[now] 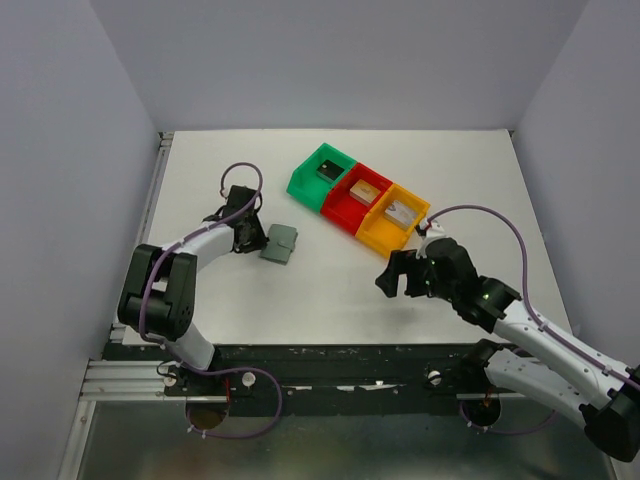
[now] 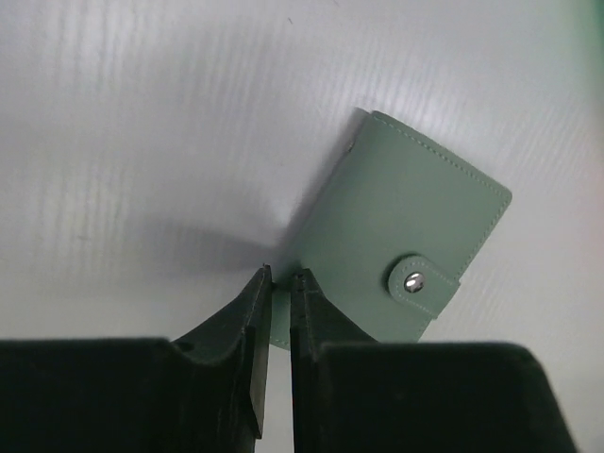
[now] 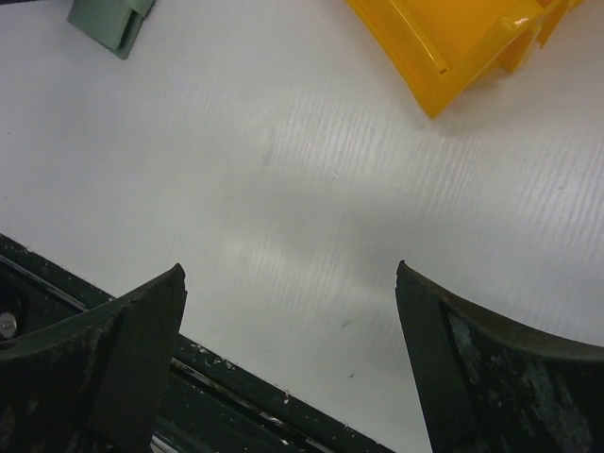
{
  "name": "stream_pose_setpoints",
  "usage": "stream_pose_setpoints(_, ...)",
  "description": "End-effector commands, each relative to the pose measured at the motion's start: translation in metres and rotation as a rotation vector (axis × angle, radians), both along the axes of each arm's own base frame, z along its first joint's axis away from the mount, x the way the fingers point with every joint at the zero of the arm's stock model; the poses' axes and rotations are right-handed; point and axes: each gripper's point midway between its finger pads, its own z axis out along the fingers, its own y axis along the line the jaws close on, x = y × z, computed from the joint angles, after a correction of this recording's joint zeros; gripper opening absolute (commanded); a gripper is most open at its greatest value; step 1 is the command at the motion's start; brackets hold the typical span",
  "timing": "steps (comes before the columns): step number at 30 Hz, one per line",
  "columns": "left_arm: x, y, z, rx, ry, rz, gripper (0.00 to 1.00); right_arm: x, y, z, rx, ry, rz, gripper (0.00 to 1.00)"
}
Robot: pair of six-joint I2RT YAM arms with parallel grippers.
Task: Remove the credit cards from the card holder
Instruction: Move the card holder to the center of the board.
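The grey-green card holder [image 1: 279, 243] [image 2: 406, 241] lies flat on the white table, folded shut with its snap tab fastened; it also shows in the right wrist view [image 3: 109, 21]. My left gripper [image 1: 252, 233] [image 2: 281, 276] sits at its left corner, jaws a narrow slit apart, the holder's corner showing through the gap, nothing pinched. A black credit card [image 1: 328, 170] lies in the green bin, a tan one [image 1: 364, 189] in the red bin, a silver one [image 1: 400, 211] in the orange bin. My right gripper [image 1: 388, 280] [image 3: 291, 274] hovers wide open over bare table.
The green bin [image 1: 305, 180], red bin [image 1: 340, 210] and orange bin [image 1: 380, 236] [image 3: 444, 38] stand in a diagonal row right of the holder. The table's dark front rail [image 3: 236, 396] runs just below my right fingers. Grey walls enclose the table.
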Motion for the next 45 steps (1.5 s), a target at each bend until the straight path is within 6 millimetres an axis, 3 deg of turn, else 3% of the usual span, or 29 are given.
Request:
stream_pose_setpoints(1, -0.032, -0.032, -0.004, -0.073, 0.041, -0.047, 0.21, -0.006, 0.005, -0.003, 0.032, 0.018, 0.016, 0.99)
stream_pose_setpoints(6, -0.043, -0.036, 0.005, -0.094, 0.017, -0.05, 0.21, -0.008, 0.006, -0.004, 0.034, 0.028, 0.023, 0.99)
stream_pose_setpoints(10, -0.038, -0.023, 0.035, -0.086, -0.068, -0.021, 0.27, -0.002, 0.01, 0.003, 0.029, 0.008, 0.043, 0.99)
stream_pose_setpoints(13, -0.03, -0.017, 0.053, -0.118, -0.121, 0.004, 0.38, 0.01, 0.02, 0.012, 0.018, -0.004, 0.054, 0.99)
stream_pose_setpoints(16, -0.021, -0.017, 0.061, -0.148, -0.133, 0.006, 0.42, 0.02, 0.044, 0.017, 0.042, 0.023, 0.114, 0.99)
stream_pose_setpoints(22, -0.014, -0.028, 0.045, -0.227, -0.107, 0.007, 0.41, 0.049, 0.085, 0.018, 0.069, 0.063, 0.146, 0.97)
stream_pose_setpoints(31, -0.012, -0.035, 0.035, -0.283, -0.104, 0.013, 0.39, 0.084, 0.142, -0.005, 0.038, 0.131, 0.175, 0.96)
stream_pose_setpoints(37, -0.001, -0.03, 0.04, -0.277, -0.123, 0.018, 0.39, 0.113, 0.157, -0.031, -0.018, 0.185, 0.093, 0.93)
stream_pose_setpoints(45, 0.0, -0.036, 0.028, -0.294, -0.093, 0.008, 0.37, 0.122, 0.18, -0.052, -0.012, 0.246, 0.129, 0.84)
